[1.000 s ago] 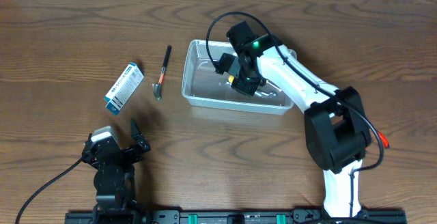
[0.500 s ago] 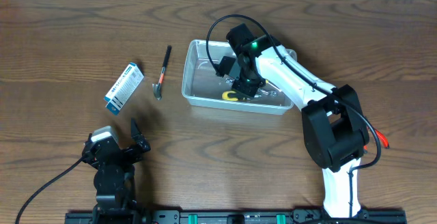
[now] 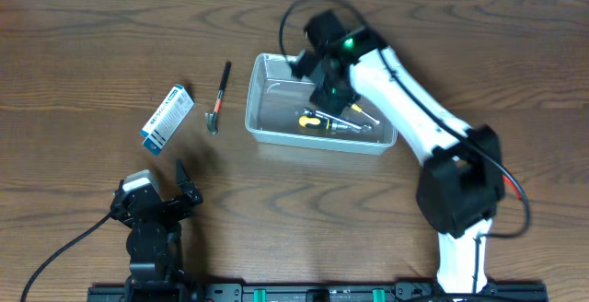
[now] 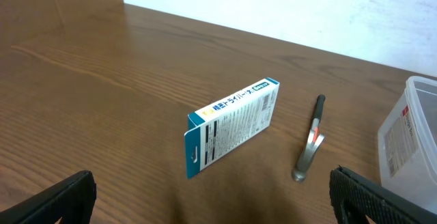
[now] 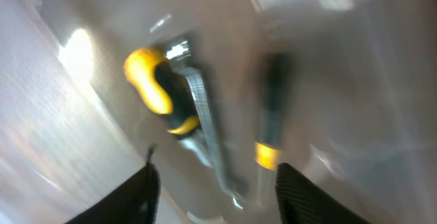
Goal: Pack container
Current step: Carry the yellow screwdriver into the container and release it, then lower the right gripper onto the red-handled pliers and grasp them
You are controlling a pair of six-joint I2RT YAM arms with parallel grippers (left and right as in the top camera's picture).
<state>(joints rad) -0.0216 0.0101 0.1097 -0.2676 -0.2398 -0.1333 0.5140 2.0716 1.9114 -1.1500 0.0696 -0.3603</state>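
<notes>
The container [image 3: 269,99], a clear greyish tub with rounded corners and a rim, stands on the wooden table [image 3: 92,44] to the right of centre in the overhead view, its long side running left to right; inside it we see a screwdriver with a yellow-and-black handle [image 3: 316,120] lying along the near wall, and just beside it, towards the right end, a slim metal tool [image 3: 361,112] that we cannot identify; the right gripper [image 3: 329,87] hangs over the middle of the tub, towards its far wall, and its wrist camera shows the two dark fingers [image 5: 140,195] standing apart with nothing between them, the yellow handle [image 5: 158,95] and a second dark shaft with a yellow band [image 5: 268,125] lying blurred on the floor of the tub below; the left gripper [image 4: 218,207] rests near the front edge of the table, well apart from the tub, its jaws spread wide and empty; ahead of it a small blue-and-white cardboard box [image 4: 232,125] stands on its long narrow side on the wood, and between that box and the tub lies a thin black-handled tool with a metal head [image 4: 311,138], touching neither; at the right edge of the left wrist view we see one corner of the tub [image 4: 413,142], with a label showing on its wall.
</notes>
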